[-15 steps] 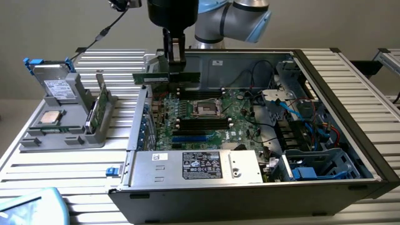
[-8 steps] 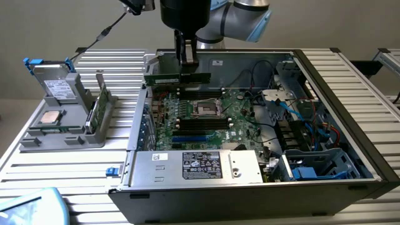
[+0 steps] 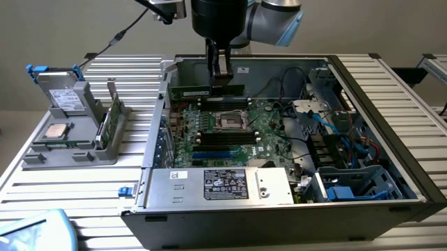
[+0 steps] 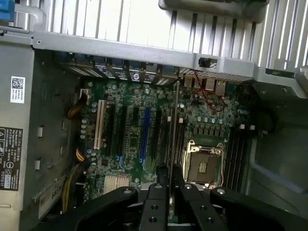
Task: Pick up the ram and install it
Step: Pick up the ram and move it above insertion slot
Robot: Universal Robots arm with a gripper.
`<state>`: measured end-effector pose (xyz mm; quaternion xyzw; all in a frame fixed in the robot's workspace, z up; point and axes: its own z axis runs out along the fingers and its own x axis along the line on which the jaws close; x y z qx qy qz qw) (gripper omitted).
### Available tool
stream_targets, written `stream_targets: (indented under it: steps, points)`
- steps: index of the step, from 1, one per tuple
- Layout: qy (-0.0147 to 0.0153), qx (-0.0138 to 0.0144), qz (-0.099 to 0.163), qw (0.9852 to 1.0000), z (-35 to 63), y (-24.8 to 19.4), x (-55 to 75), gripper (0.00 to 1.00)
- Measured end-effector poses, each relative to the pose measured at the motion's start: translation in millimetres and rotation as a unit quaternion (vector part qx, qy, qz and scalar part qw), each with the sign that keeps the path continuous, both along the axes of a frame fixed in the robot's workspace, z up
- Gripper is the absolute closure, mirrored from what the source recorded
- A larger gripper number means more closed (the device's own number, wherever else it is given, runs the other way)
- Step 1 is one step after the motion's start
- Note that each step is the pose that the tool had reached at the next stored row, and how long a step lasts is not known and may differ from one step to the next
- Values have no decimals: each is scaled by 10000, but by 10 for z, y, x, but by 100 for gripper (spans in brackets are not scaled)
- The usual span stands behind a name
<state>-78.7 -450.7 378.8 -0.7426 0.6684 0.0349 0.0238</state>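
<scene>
Slatted metal bench [image 3: 77, 185] bearing open computer case [image 3: 279, 225]: gripper [image 3: 222, 78] pinching ram [image 3: 192, 92] mid-length above motherboard [image 3: 265, 141]; judged light, stiff, fragile, so grip bare long edges, not chips.

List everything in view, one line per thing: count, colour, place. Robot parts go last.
ram: one, green, in the gripper, over the motherboard's far slots
motherboard: one, green, inside the case
computer case: one, black and grey, open, on the table
power supply: one, silver, at the case's near end
holder: one, grey, at the exterior view's left of the case
processor chip: one, silver, on the holder
table: one, pale, slatted
gripper: one, black, shut on the ram
</scene>
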Motion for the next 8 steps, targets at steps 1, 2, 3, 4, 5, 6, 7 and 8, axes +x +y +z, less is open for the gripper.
stream_targets:
  steps: [1,2,3,4,5,6,7,8]
  points:
    - [0,0,-21,10000,-12,1,11,86]
    - [0,0,-41,10000,-25,1,23,86]
    - [0,0,-58,10000,-39,2,37,86]
    - [0,1,-74,10000,-55,2,54,86]
    - [0,0,-89,10000,-70,3,72,86]
    - [0,0,-104,9999,-86,3,90,86]
    - [0,0,-119,9999,-101,4,108,86]
    - [0,0,-135,9999,-116,4,125,86]
